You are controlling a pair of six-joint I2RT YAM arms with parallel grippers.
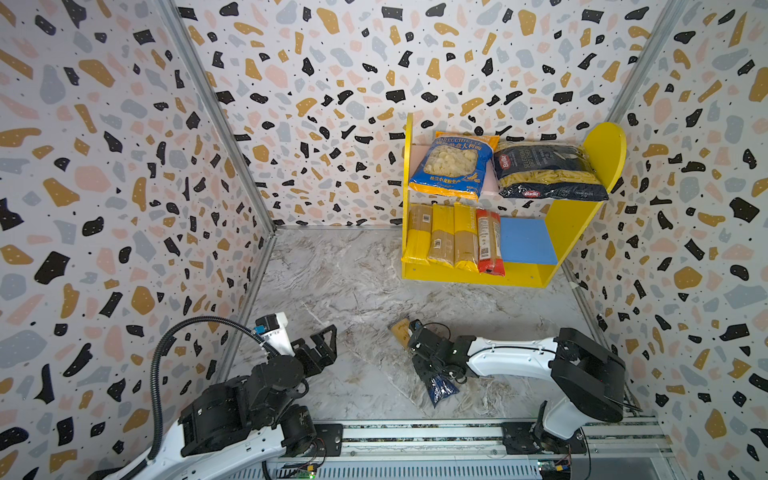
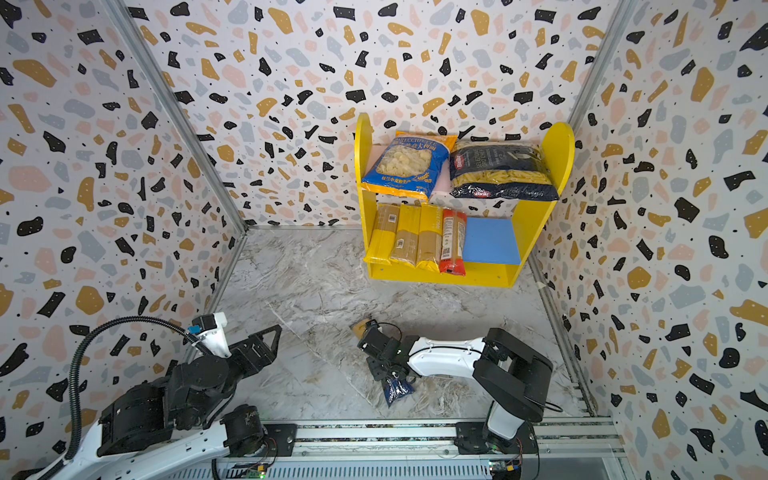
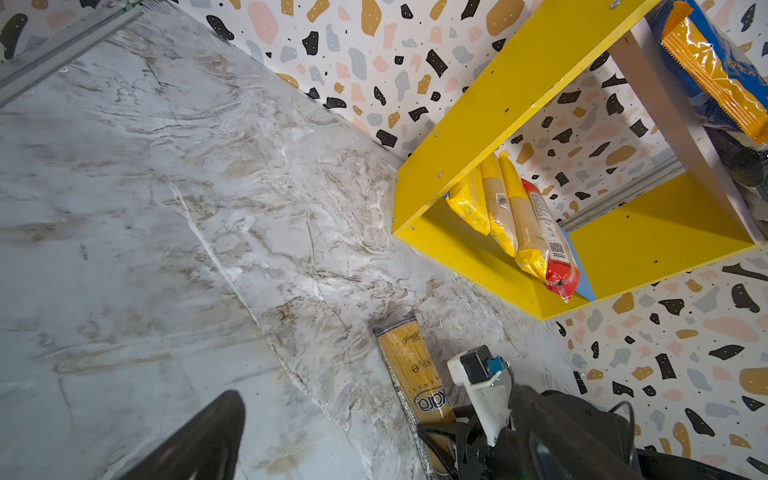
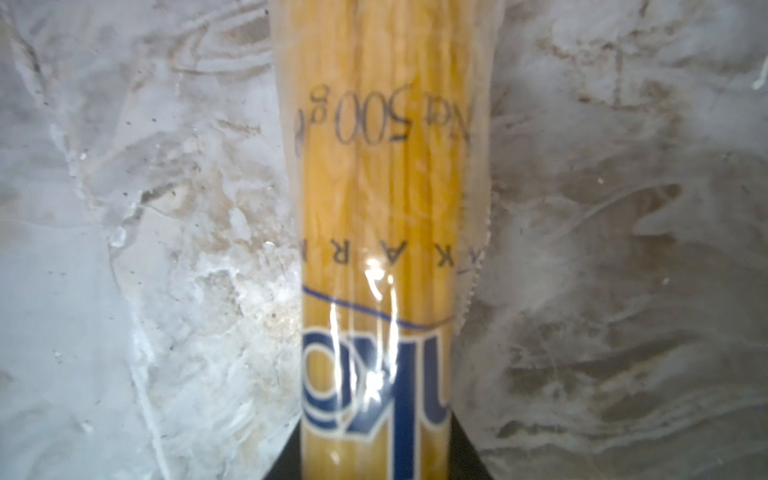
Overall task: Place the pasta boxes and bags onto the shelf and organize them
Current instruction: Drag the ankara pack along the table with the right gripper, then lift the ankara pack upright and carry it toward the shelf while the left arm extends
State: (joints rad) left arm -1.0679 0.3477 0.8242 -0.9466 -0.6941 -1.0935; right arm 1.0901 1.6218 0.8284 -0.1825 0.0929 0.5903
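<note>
A slim blue-ended spaghetti pack [image 1: 440,388] [image 4: 386,187] lies on the marble floor near the front. My right gripper [image 1: 424,353] [image 4: 376,457] is shut on its middle, a dark finger on each side. The shelf [image 1: 478,276] stands at the back right. The orecchiette bag [image 1: 451,164] and navy penne bag [image 1: 548,170] lie on its upper board. Three yellow spaghetti packs [image 1: 442,237] and a red one [image 1: 489,243] fill the left of the blue lower board [image 1: 528,241]. My left gripper [image 1: 322,343] hangs open and holds nothing at the front left.
Terrazzo-patterned walls close in the back and both sides. A metal rail [image 1: 415,436] with both arm bases runs along the front edge. The right part of the blue lower board is bare. Marble floor [image 1: 332,282] lies between the arms and the shelf.
</note>
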